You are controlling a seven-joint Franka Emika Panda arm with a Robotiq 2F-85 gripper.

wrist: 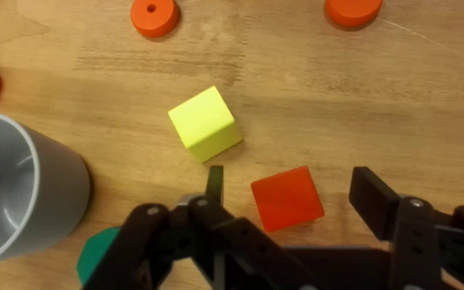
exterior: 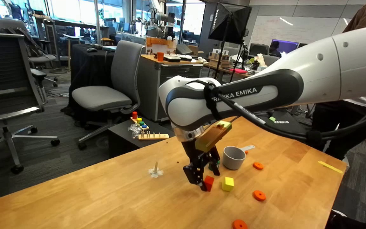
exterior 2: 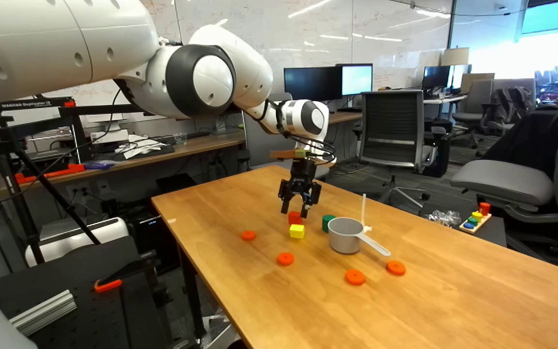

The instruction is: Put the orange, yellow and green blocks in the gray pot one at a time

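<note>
1. The red block [wrist: 288,199], presumably the task's orange one, is resting on the tabletop [exterior 2: 453,295], outside the pot [wrist: 61,189]. It is probably going to handle as a light, stiff, sturdy solid, its smooth faces offering modest but sufficient grip.
2. For the hold, two opposite upright faces are offering themselves near mid-height. In the wrist view they are sitting slightly askew to the fingers [wrist: 373,201], so a closing grip is likely to be turning the block square.
3. The fingers are standing spread, one toward each side of the red block, and are gripping nothing; tabletop is showing in both gaps in the wrist view. How low the tips are reaching is hard to tell.
4. The yellow block [wrist: 204,123] is sitting just beside the red one, probably wanting the same hold across flat sides.
5. The green block [exterior 2: 327,223] is standing just beside the pot. Its outline is appearing rounded or many-sided, so an off-centre pinch is risking a slip.
6. The pot is standing upright, all three blocks lying outside it.
7. Farther out, orange discs [exterior 2: 355,277] are lying flat, and the arm [exterior: 316,68] is reaching over the tabletop.
</note>
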